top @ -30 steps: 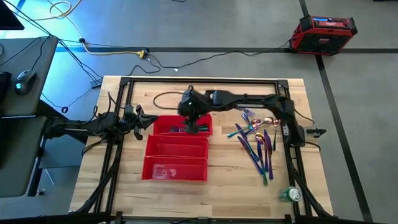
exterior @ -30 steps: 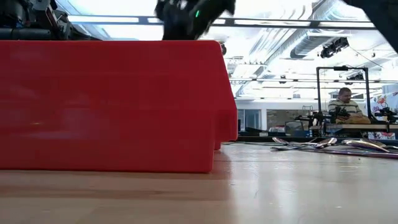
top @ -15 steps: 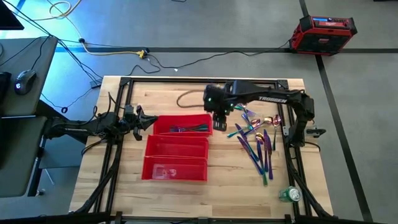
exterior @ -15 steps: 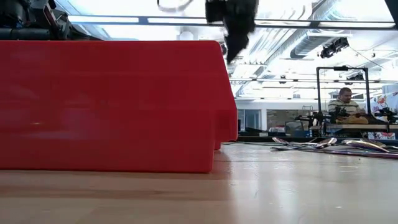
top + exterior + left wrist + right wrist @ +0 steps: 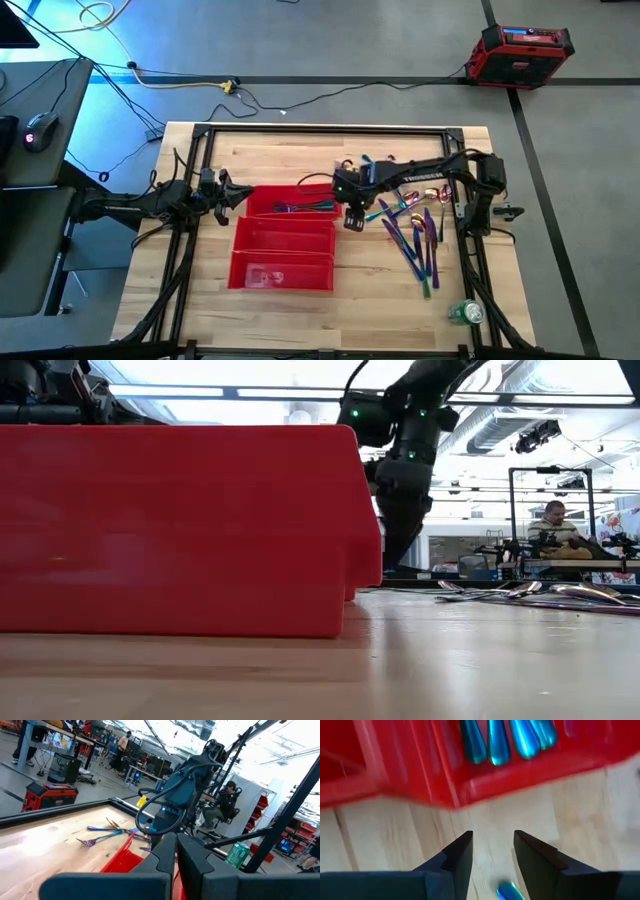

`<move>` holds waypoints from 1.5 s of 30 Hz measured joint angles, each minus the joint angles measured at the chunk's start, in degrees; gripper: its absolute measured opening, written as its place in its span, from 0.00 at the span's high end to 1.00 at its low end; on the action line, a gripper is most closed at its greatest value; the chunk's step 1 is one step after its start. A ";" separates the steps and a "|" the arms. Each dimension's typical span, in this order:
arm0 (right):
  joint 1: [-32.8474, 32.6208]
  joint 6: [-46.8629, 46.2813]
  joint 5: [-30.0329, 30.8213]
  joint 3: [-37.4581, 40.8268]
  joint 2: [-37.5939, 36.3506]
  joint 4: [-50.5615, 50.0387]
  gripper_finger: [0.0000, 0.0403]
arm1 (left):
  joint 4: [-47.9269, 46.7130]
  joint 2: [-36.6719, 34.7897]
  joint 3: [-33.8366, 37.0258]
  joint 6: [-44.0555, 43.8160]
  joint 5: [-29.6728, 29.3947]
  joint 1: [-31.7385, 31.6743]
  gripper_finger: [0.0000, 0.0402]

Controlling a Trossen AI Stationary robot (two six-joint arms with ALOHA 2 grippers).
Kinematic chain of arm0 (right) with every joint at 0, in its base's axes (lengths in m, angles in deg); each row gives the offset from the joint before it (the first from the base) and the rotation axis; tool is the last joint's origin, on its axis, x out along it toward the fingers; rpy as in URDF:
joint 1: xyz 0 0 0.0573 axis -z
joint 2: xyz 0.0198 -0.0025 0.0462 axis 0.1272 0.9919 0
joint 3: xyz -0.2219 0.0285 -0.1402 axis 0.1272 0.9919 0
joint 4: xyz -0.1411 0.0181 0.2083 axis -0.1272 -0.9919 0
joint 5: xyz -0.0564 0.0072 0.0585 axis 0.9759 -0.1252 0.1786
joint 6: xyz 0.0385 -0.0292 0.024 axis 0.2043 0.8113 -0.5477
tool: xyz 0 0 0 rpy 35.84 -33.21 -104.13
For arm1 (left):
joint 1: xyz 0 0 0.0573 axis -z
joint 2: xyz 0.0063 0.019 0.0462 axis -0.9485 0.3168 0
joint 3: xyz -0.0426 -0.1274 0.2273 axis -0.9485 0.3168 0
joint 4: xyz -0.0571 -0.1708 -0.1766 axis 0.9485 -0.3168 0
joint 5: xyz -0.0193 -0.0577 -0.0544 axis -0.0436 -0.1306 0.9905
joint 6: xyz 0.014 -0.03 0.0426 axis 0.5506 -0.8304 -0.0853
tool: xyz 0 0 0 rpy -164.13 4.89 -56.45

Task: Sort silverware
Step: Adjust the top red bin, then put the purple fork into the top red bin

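Right gripper (image 5: 352, 219) now lower, beside glossy red tray (image 5: 283, 273), fingers apart.

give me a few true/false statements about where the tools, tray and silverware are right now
1. The right tool is over the table just beside the red tray. True.
2. The right tool is carrying a fork. False: its fingers are apart in the right wrist view with nothing between them.
3. Some silverware already lies in the tray's far compartment. True.
4. All three tray compartments hold cutlery. False: pieces show only in the far one; the middle one looks bare.
5. The loose silverware pile lies left of the tray. False: it lies on the wood to the tray's right.
6. The left tool sits by the tray's far left corner. True.
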 joint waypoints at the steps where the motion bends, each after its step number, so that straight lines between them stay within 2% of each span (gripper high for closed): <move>1: -0.26 -0.15 -0.03 0.27 0.00 1.00 0.67 | -0.01 0.02 0.00 0.00 -0.03 -0.01 1.00; 10: -1.39 0.28 1.08 0.34 0.02 8.25 0.67 | -0.01 0.02 0.00 0.02 -0.11 0.01 1.00; 20: -1.32 2.54 5.07 -0.17 -1.48 2.85 0.67 | -0.05 0.02 0.00 0.04 -0.13 -0.01 1.00; 22: -1.32 4.00 7.29 -1.42 -3.31 0.97 0.67 | -0.06 0.02 0.00 0.04 -0.13 -0.01 1.00; 25: -0.49 7.71 13.78 -1.89 -6.50 -0.71 0.67 | -0.05 0.00 0.00 0.07 -0.15 -0.01 1.00; 29: 5.06 12.31 15.46 -1.80 -7.25 -0.94 0.67 | -0.11 0.02 0.00 0.09 -0.13 -0.01 1.00; 37: 18.08 19.16 9.37 -1.73 0.02 1.84 0.67 | -0.10 0.02 0.00 0.26 -0.13 -0.01 1.00; 45: 23.08 22.05 8.63 -1.73 6.98 4.55 0.67 | -0.14 0.02 0.00 0.57 -0.14 -0.01 1.00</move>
